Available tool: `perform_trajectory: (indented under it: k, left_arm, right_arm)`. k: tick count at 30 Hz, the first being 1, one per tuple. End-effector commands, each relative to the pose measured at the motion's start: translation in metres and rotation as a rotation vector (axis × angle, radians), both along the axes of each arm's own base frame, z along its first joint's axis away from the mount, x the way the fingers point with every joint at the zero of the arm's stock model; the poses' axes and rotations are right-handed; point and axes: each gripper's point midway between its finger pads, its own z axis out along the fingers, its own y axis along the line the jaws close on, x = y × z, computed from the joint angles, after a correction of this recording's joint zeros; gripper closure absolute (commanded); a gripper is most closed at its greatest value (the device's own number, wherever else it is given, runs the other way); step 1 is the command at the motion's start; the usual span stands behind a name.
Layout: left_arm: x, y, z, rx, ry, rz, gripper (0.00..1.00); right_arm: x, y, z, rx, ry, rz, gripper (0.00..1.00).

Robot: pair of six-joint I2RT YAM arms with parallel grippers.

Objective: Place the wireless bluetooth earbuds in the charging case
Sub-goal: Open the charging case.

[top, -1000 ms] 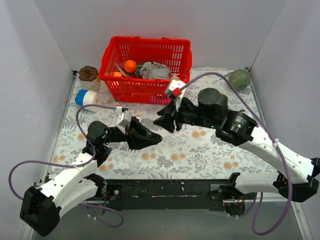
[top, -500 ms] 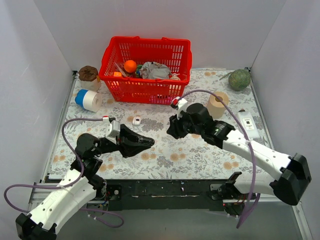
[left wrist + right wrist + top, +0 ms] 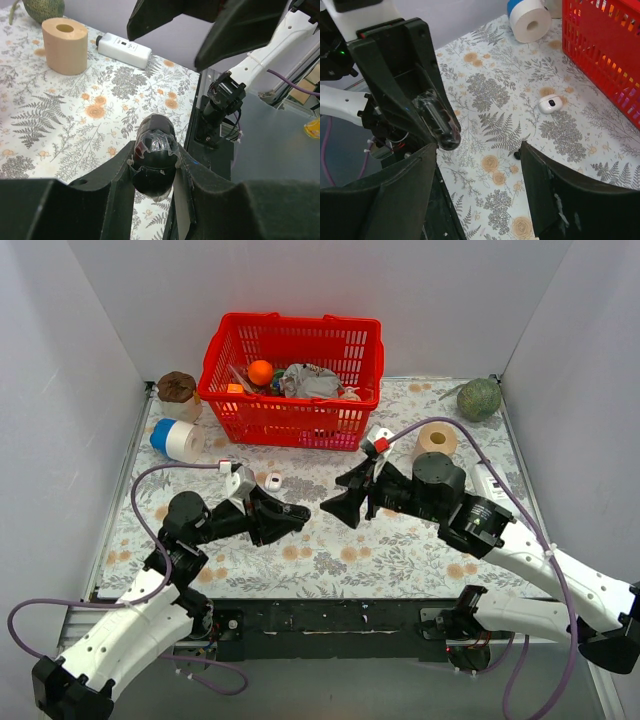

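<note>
Where the two arms meet above the middle of the flowered surface [image 3: 400, 560], the left hand [image 3: 298, 512] is clamped narrow on the charging case [image 3: 157, 131]. The case is a small, dark, glossy capsule with rounded ends and a clear, shiny cover over one side. From the left wrist it shows squeezed between both fingers near their tips, lifted off the surface, with its rounded far end poking out beyond them. Its long axis runs along the fingers, so it points away from the left wrist and toward the right hand [image 3: 340, 498], which faces it from near by without touching. From the right wrist the case reads as a slanted oblong, glinting and see-through along its upper length and dark at its lower end. Whether any earbud sits inside cannot be told.

The right hand stands wide and holds nothing; its two fingers are well apart with bare cloth between them.

A small white oval piece [image 3: 272, 480] with a dark spot on top lies flat on the surface, between the left hand and the red basket [image 3: 295, 318]. Whether it is an earbud or another case cannot be told. A blue-and-white tape roll [image 3: 178, 438] lies near the basket's left corner. A tan roll [image 3: 435, 443] stands upright to the basket's right, with a flat white box [image 3: 495, 485] beside it.
</note>
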Motion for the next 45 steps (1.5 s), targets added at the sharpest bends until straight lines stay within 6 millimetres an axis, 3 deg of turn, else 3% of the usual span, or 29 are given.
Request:
perform_trajectory:
  k: [1,10,17,29,45]
  left_arm:
    - [-0.003,-0.003,0.016,-0.031,-0.017,-0.029,1.0]
    - [-0.009,-0.006,0.015,-0.036,0.001,-0.073,1.0]
    - [-0.019,-0.005,0.013,-0.043,-0.041,-0.115,1.0]
    - [-0.03,0.001,0.009,-0.053,-0.113,-0.125,1.0]
    - [-0.026,0.004,-0.001,-0.036,-0.107,-0.094,1.0]
  right_arm:
    - [-0.005,0.009,0.007,-0.034,-0.04,0.016,0.22]
    - [-0.004,0.03,-0.006,-0.094,-0.046,0.052,0.18]
    - [0.006,0.035,-0.009,-0.121,-0.047,0.022,0.18]
    - [0.018,0.04,-0.003,-0.121,-0.054,-0.021,0.18]
    - [0.021,0.042,0.008,-0.105,-0.065,-0.033,0.19]
